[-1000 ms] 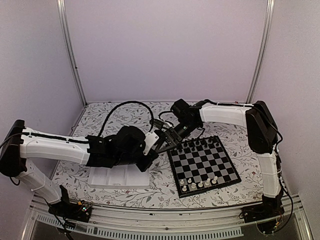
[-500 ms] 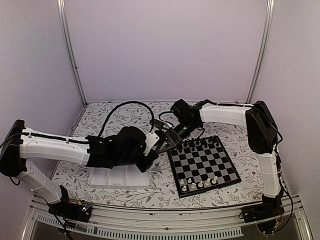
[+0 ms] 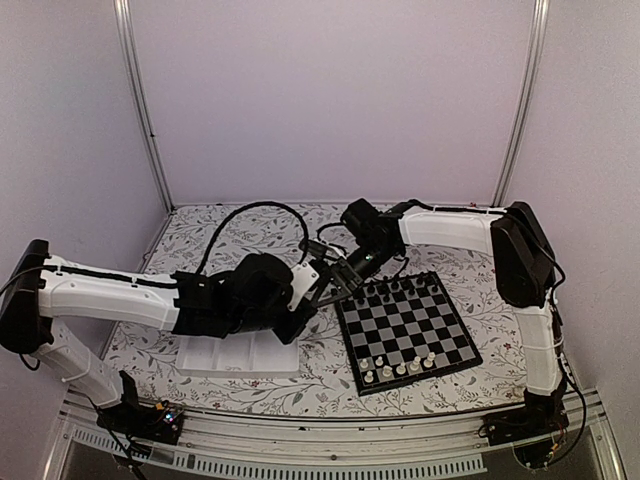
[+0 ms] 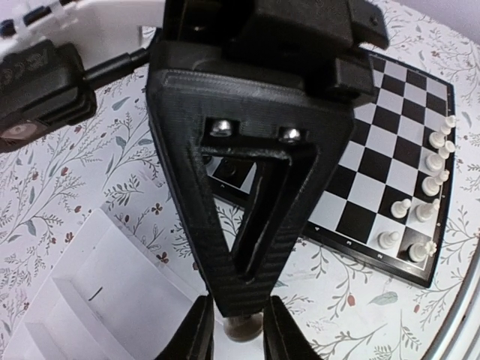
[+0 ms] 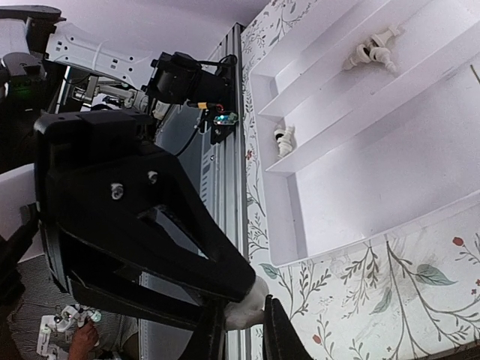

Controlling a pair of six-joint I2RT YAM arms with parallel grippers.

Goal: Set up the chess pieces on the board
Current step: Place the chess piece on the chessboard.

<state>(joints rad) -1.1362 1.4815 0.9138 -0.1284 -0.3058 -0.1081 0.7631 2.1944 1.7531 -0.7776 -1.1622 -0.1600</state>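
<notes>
Both end effectors are meeting tip to tip above the worktop, in the overhead view just off the 10 o'clock corner of the board. A single cream piece is sitting at that meeting point.

The right end effector is appearing to pinch it: in its own wrist view both fingers are lying against the piece with no gap showing. The left end effector is standing narrowly spread around the same spot, with a sliver of gap showing on each side. I am judging this as a hand-over to the right arm.

The piece's long axis is not reading clearly from either wrist view, so I am not recording it.

The relation that matters is this: from the held piece the board is lying toward 4 o'clock, and the white tray toward 8 o'clock. The right arm is the nearer one to the board. Some of the other cream pieces are standing along the board's 6 o'clock edge, and the black pieces along its 12 o'clock edge. I am therefore expecting a carry across the board toward its 6 o'clock edge.
</notes>
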